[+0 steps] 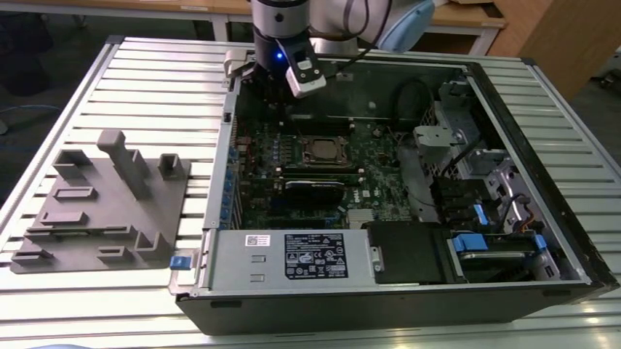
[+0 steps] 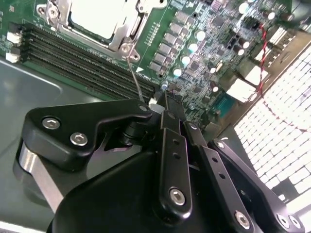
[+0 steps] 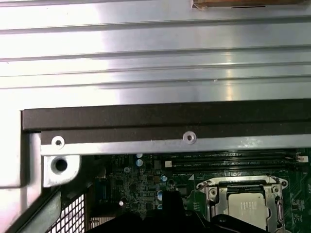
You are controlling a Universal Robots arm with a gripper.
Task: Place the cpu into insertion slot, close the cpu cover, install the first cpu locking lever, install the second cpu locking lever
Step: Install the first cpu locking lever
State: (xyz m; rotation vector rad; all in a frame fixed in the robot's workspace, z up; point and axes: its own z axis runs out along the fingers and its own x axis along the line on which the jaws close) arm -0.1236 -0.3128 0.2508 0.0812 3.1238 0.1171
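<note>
An open case (image 1: 505, 131) lies on its side on the slatted metal tabletop (image 1: 145, 87), toward the exterior view's right. A grey fixture (image 1: 107, 196) rests near the tabletop's edge at the exterior view's left, well apart from the work. Inside the case, a boxed power supply (image 1: 291, 254) fills the near wall, and the green board (image 1: 374, 171) covers the floor behind it.

The slot (image 1: 304, 154) sits about mid-board. The cpu (image 2: 97, 17) lies flat in it with its pale metal top facing up. The cover (image 2: 116, 42) is down over the cpu, its silvery frame bordering the chip on the sides that show. In both wrist views the chip shows through the cover's cut-out. Long black memory slots (image 2: 82, 58) run just beside the slot.

The arm (image 1: 281, 29) reaches down into the case's far corner at the exterior view's left. The claw (image 2: 165, 102) hangs low over the board, near the slot but off to one side of it. Its tips look clenched together.

A thin wire lever (image 2: 135, 77) slants from a screw at the cover's corner across the memory slots. Its free end reaches the claw's tip, either touching it or just beside it. Whether the claw actually grips the lever cannot be told.
</note>
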